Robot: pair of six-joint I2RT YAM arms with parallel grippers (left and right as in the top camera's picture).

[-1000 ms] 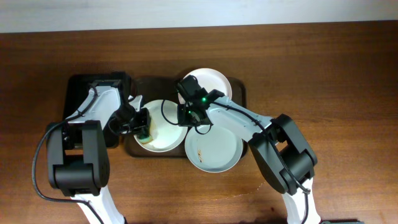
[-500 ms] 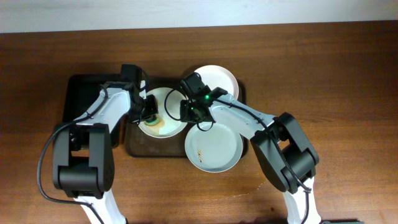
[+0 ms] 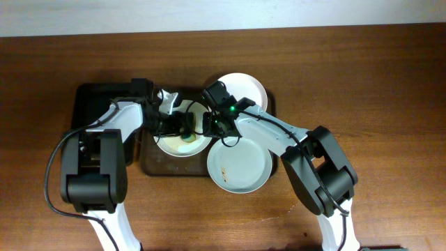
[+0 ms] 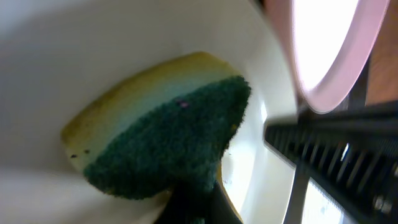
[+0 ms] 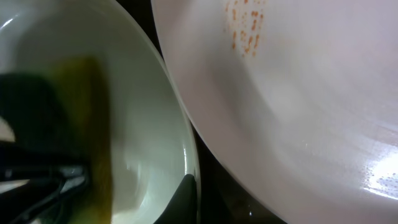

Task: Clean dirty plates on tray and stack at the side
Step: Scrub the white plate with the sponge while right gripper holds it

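Observation:
Three white plates lie on the dark brown tray [image 3: 155, 164]. My left gripper [image 3: 183, 127] is shut on a green and yellow sponge [image 4: 166, 148] and presses it into the left plate [image 3: 173, 145]. My right gripper [image 3: 209, 126] is shut on that plate's right rim [image 5: 186, 163], with one dark finger inside the rim. The front plate [image 3: 240, 169] has orange-brown specks, which also show in the right wrist view [image 5: 247, 32]. The back plate [image 3: 245, 88] lies behind my right wrist.
A smaller black tray [image 3: 90, 104] sits to the left of the brown tray, under my left arm. Bare wooden table [image 3: 376, 104] lies to the right and in front. A white wall edge runs along the back.
My left gripper has carried the sponge rightward across the left plate, toward my right gripper. The plate shifted slightly back. My right arm has hardly moved.

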